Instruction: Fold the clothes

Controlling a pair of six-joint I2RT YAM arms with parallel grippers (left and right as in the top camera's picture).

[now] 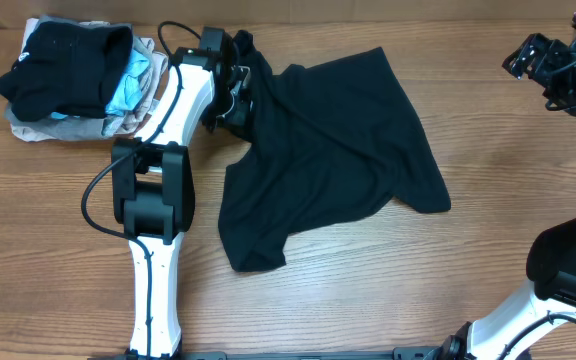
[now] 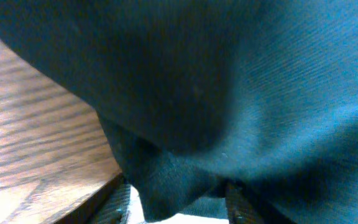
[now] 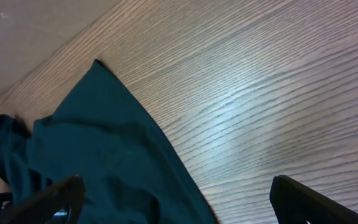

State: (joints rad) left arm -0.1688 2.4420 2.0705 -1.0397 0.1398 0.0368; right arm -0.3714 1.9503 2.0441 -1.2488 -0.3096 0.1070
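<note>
The left gripper (image 1: 235, 95) (image 2: 179, 200) sits at the far left edge of the large plain black short-sleeved shirt of thin soft fabric (image 1: 328, 150) (image 2: 241, 81). In the left wrist view its two dark fingers (image 2: 118, 202) are closed partway on a bunched fold of that cloth, which fills the gap between them and hangs over the camera. From that pinched edge the shirt spreads to the right and toward the near side across the middle of the light-brown wooden desk (image 1: 388, 290) (image 2: 30, 137). It lies flat but rumpled, with long creases, one sleeve lobe out at its right side and a narrower part reaching toward the near edge. The white-and-black left arm (image 1: 158, 200) runs up from the near edge to this spot. Just beside its forearm, at the far left corner, sits a pile of folded garments: a black one (image 1: 68, 62) on top, a light-blue one (image 1: 128, 92) showing at the pile's right side, and beige ones (image 1: 56, 128) underneath. The right gripper (image 1: 558, 70) (image 3: 178, 182) hangs over the far right of the desk (image 3: 260, 93), well apart from the shirt (image 3: 104, 149). Its fingers (image 3: 58, 198) are spread wide with nothing between them, and a pointed corner of the shirt shows below in its wrist view.
</note>
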